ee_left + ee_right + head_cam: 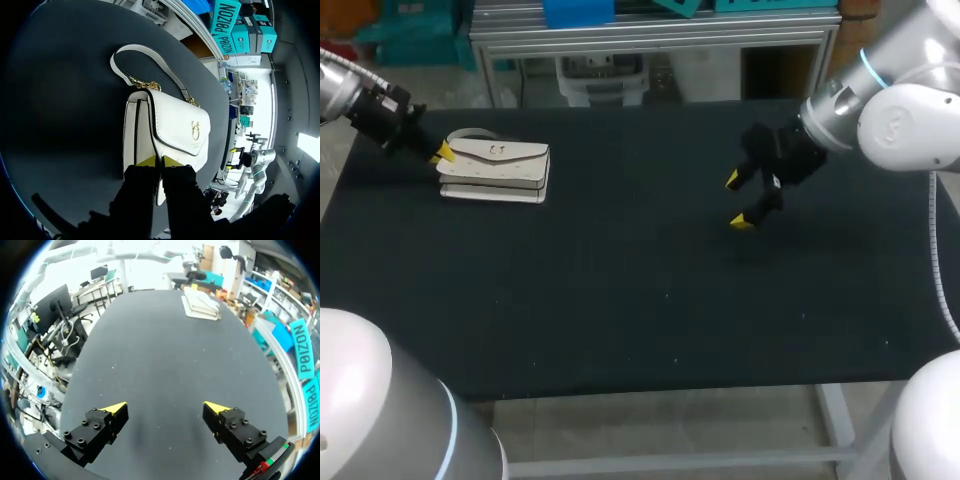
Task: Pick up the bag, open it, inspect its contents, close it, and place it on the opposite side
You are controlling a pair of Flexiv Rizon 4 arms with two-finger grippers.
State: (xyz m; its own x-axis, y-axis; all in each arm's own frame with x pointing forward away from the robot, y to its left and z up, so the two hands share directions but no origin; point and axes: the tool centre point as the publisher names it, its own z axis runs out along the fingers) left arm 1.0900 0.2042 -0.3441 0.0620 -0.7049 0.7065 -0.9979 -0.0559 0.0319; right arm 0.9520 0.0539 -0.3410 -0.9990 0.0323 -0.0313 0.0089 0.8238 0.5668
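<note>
Pinching the bag edge: left jaws (clear only at the wrist); right jaws spread.

A table with a dark, matte black top spans the scene. A few tiny pale specks dot it toward the near edge. A pale metal leg and a crossbar show below its front edge.

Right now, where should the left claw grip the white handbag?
By the thin edge nearest the left claw, opposite the strap, coming in slanted down from that side. The white handbag lies flat, flap up; the strap lies flat on the table, harder to pinch.
</note>
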